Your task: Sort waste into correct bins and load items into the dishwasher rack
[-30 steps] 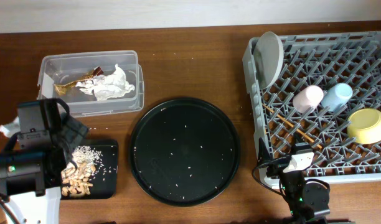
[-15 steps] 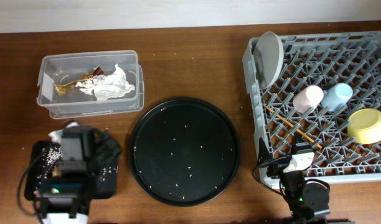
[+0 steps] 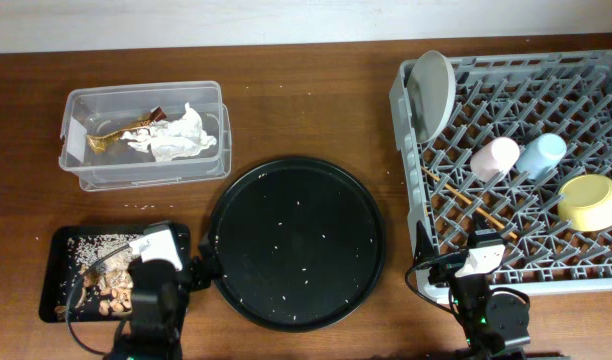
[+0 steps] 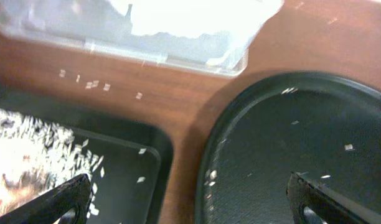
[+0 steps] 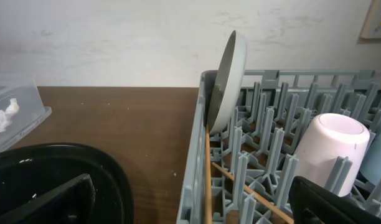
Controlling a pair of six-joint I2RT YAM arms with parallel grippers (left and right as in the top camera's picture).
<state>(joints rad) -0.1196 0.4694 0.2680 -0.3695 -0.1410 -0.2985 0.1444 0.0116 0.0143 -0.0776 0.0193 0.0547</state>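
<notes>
The clear tub [image 3: 96, 168] holds white tissue [image 3: 181, 135] and the gold-brown foil wrapper [image 3: 121, 134]; it also shows in the left wrist view [image 4: 178, 50]. The shallow black tray [image 3: 58, 250] holds rice and brownish chunks [image 3: 104, 282]; it also shows in the left wrist view [image 4: 150, 165]. The grey rack [image 3: 576, 90] holds the grey plate [image 3: 433, 92], pink cup [image 3: 495, 158], blue cup [image 3: 541, 154], yellow-green bowl [image 3: 592, 201] and chopsticks [image 3: 466, 200]. My left gripper [image 4: 189, 198] is open and empty, low between black tray and round tray. My right gripper [image 5: 190, 199] is open and empty at the rack's front left corner.
A large round black tray [image 3: 297, 242] with scattered rice grains sits in the middle. Loose grains lie on the wood between tub and black tray [image 4: 91, 84]. The rack's left wall [image 5: 197, 168] stands between my right fingers.
My left arm has drawn back toward the front edge and to the right, uncovering the black tray with its rice and chunks. The right arm has not moved.
</notes>
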